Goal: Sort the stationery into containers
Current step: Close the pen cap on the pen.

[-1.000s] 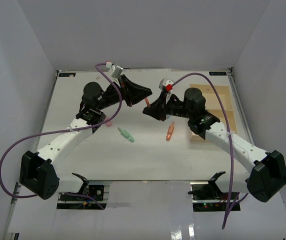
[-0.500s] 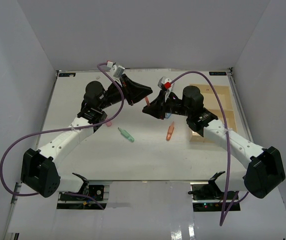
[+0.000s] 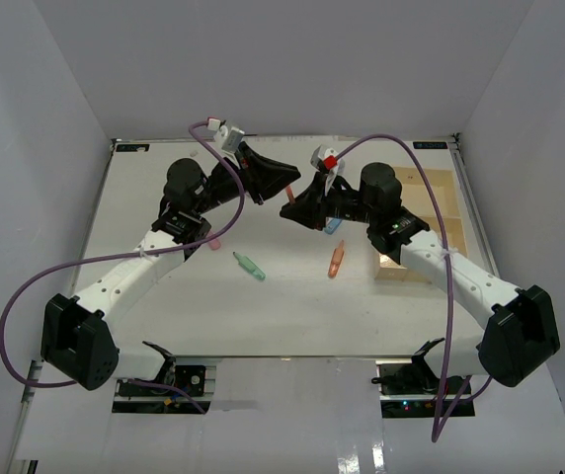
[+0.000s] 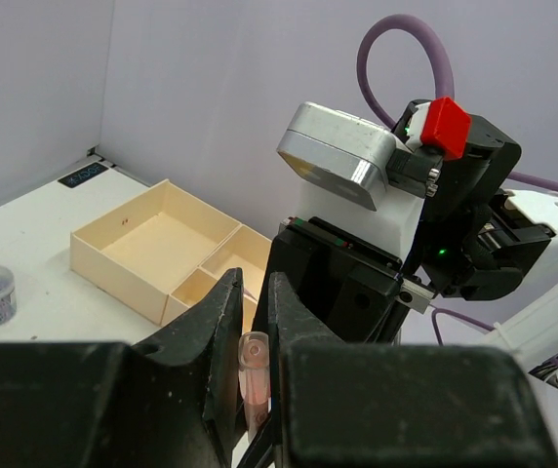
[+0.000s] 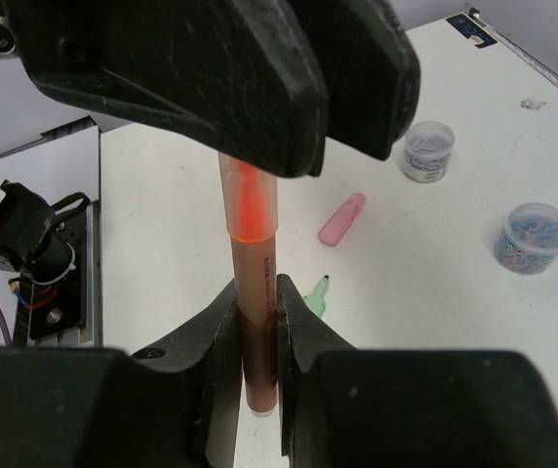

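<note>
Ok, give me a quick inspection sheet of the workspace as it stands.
Surface: white table, markers lying loose mid-table.
Job's things: red marker held in the air between both grippers; green marker, orange marker and pink marker on the table; two small pots beyond them; tray at the right.
Clutter: nothing seen.
Grippers: left gripper and right gripper both shut on the red marker.
Cables: purple cables loop from each arm; one arcs above the tray.
Surroundings: plain white walls.
</note>
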